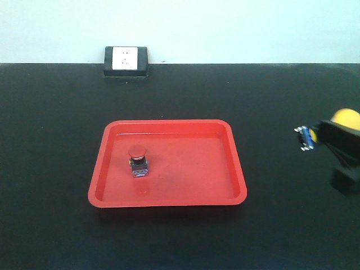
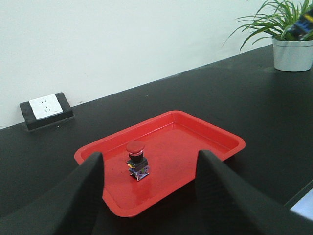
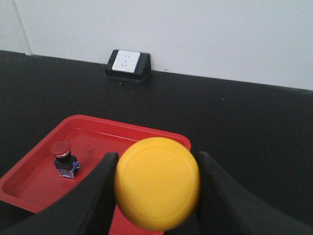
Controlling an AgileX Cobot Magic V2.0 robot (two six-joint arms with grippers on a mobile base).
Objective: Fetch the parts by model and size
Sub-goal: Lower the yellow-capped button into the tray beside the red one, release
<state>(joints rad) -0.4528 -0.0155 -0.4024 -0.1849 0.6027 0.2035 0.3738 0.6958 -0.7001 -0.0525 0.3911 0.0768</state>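
Note:
A red-capped push button (image 1: pixel 138 160) stands upright on its dark base in the left half of the red tray (image 1: pixel 225 169). It also shows in the left wrist view as the red button (image 2: pixel 136 159) and in the right wrist view as the red button (image 3: pixel 63 157). My right gripper (image 1: pixel 333 133) hangs above the table, right of the tray, shut on the yellow-capped button (image 3: pixel 157 188). Its labelled base (image 1: pixel 306 136) points left. My left gripper (image 2: pixel 149 154) is open and empty, hovering well away from the tray.
A white wall socket on a black block (image 1: pixel 125 61) sits at the table's back edge. A potted plant (image 2: pixel 292 51) stands far right in the left wrist view. Black tabletop (image 1: pixel 56 140) surrounds the tray.

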